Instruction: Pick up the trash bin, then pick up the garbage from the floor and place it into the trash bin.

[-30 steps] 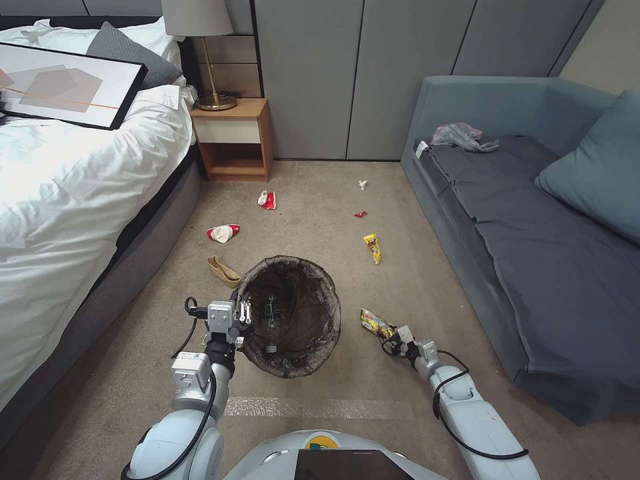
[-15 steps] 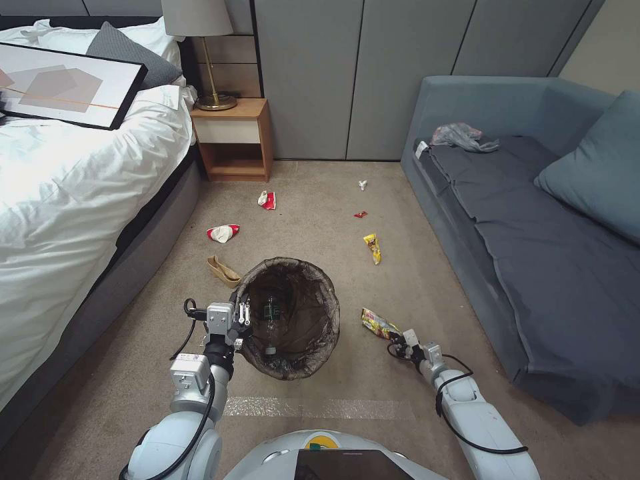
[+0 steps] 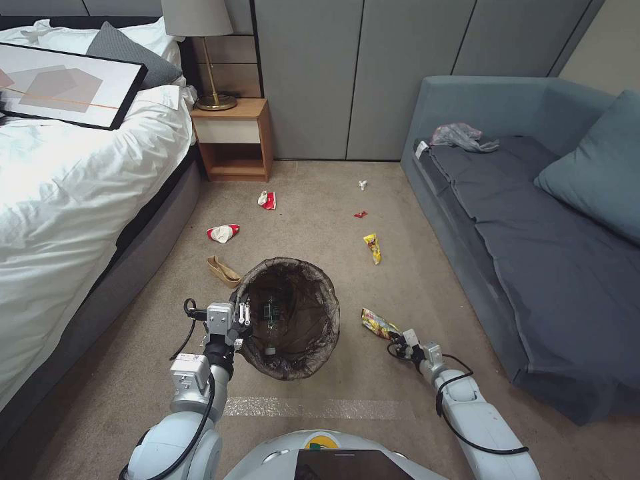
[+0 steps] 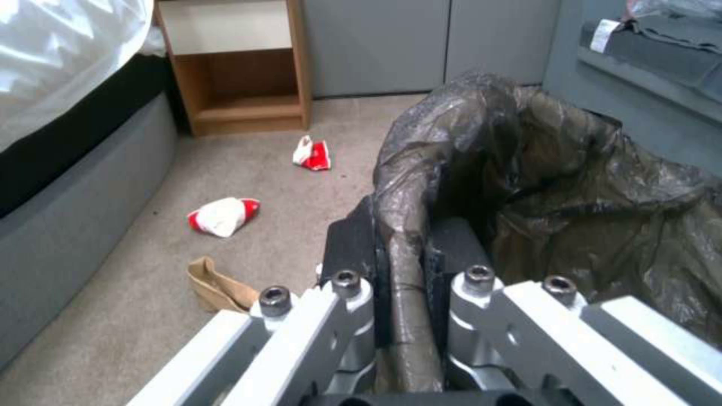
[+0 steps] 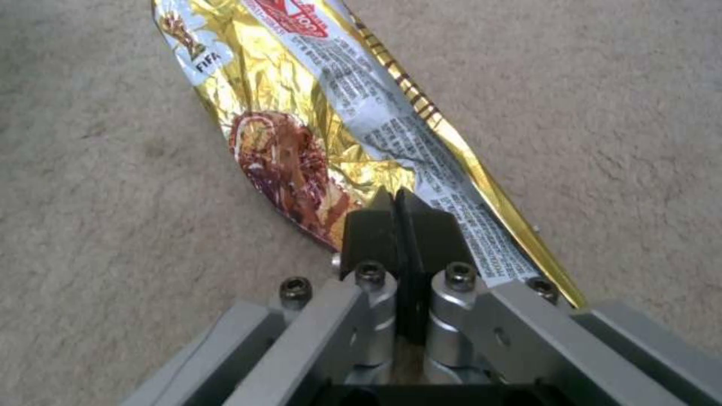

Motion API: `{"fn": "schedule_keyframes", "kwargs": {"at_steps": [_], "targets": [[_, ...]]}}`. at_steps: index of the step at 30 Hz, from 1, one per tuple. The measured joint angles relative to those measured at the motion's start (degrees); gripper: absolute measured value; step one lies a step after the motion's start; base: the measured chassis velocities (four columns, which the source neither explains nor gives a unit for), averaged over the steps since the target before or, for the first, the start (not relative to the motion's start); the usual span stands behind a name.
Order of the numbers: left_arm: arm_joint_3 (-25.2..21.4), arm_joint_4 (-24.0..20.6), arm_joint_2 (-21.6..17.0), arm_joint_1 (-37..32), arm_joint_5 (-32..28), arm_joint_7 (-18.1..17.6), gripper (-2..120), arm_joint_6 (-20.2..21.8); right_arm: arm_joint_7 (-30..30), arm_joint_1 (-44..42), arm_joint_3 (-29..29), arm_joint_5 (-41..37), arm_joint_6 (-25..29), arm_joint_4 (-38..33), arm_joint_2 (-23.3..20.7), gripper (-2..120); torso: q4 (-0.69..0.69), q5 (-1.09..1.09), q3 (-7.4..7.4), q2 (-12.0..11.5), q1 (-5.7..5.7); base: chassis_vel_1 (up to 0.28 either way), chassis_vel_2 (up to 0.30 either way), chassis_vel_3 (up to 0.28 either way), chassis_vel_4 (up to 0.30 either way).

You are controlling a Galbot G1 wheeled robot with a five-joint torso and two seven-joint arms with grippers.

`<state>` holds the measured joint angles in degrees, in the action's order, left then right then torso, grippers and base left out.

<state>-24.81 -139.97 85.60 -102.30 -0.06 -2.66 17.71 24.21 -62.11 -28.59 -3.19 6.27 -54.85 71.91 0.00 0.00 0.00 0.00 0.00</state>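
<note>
yellow wrapper [image 5: 331, 129] lies lengthwise ahead of right gripper [image 5: 399, 211].

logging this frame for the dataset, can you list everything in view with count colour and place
bin: 1, dark with brown bag, held up off carpet in front of robot
wrappers: 2, yellow, one right of the bin, one farther out
cartons: 2, red and white, on carpet near the bed and near the nightstand
paper piece: 1, tan, left of the bin
scraps: 2, red and white, far carpet
bed: 1, white, left
nightstand: 1, wood, by the wall
lamp: 1, brass base, on the nightstand
sofa: 1, blue-grey, right
plastic bag: 1, grey-pink, on the sofa
left gripper: shut on the bin rim
right gripper: shut on the near wrapper's end
</note>
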Motion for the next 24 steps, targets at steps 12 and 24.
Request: {"fn": "schedule_keyframes", "kwargs": {"at_steps": [12, 24], "targets": [[0.6, -0.4, -0.2, 0.0, 0.1, 0.0, 7, 0.0, -0.8, -1.9, 0.1, -1.2, 0.9, -5.2, 0.0, 22, 0.01, 0.00, 0.00, 0.0, 0.00, 0.000, 0.000, 0.000, 0.000], [1.0, -0.3, -0.1, 0.1, 0.3, 0.1, 7, 0.0, -0.8, -3.0, 0.3, -1.2, 0.8, -7.7, -0.3, 62, -0.01, -0.02, 0.00, 0.0, 0.00, 0.000, 0.000, 0.000, 0.000]]}}
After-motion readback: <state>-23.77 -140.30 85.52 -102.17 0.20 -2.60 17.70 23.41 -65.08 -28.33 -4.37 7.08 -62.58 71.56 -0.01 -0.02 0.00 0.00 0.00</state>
